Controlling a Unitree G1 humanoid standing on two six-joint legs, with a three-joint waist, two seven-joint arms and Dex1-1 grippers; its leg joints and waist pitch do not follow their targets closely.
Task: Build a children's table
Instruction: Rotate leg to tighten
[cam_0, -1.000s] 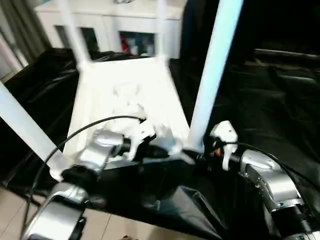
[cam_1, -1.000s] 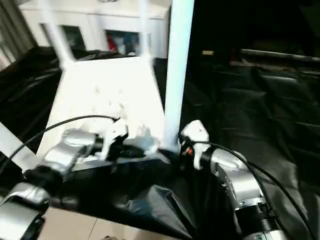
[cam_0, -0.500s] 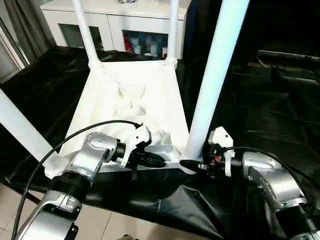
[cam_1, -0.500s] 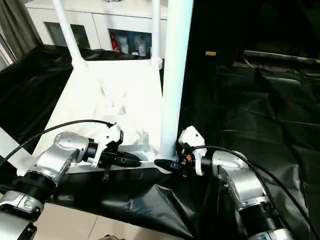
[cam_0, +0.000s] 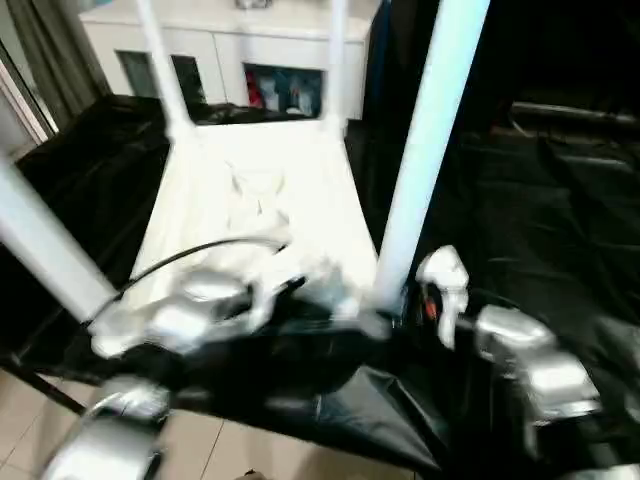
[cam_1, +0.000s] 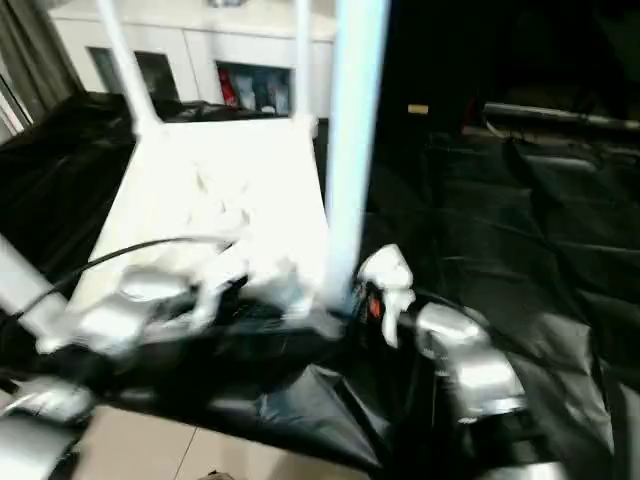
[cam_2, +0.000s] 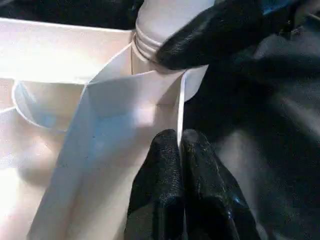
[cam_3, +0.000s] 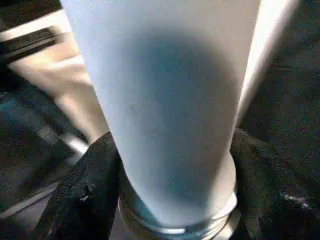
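Observation:
The children's table lies upside down on the black cloth, its white legs pointing up. My right gripper is shut on the base of the near right leg, just above its threaded end. In the right wrist view one black finger hugs each side of that leg. My left gripper is shut, its tips meeting at the thin near rim of the tabletop beside the corner socket. Whether the rim is pinched between them I cannot tell. The right gripper's finger shows there against the leg's threads.
Three more legs stand in the top: near left, far left, far right. Black cloth covers the big table to the right. A white cabinet stands behind, and tiled floor lies below the near edge.
The camera has shifted and the picture is blurred. My right gripper has closed in on the base of the near right leg. My left gripper stays shut at the rim.

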